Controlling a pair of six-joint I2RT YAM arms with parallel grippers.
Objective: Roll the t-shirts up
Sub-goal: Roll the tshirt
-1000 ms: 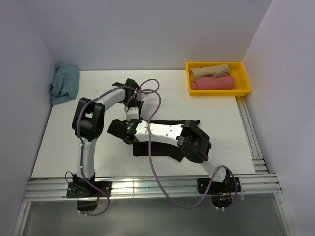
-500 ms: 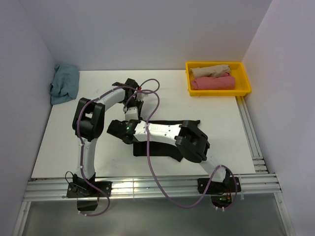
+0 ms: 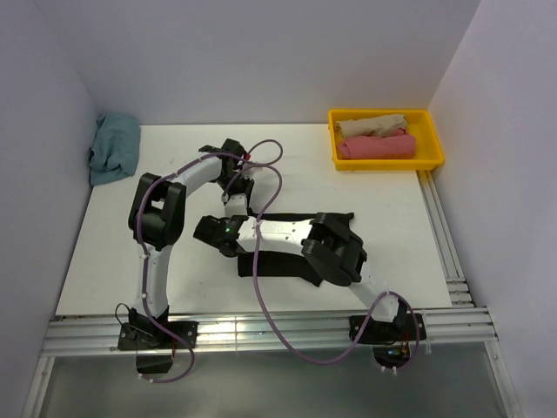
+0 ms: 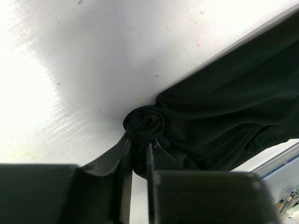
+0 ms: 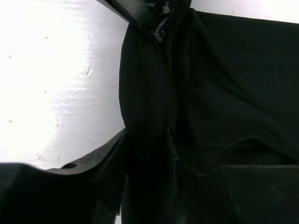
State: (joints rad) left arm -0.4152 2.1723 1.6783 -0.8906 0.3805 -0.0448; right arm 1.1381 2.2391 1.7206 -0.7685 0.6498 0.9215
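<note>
White table (image 3: 113, 261) enclosed by pale lavender walls (image 3: 261, 52).

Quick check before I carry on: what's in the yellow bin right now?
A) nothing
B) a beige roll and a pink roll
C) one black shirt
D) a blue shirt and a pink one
B: the yellow bin holds a beige roll and a pink roll side by side, while the blue shirt and the black shirt lie out on the table.
</note>
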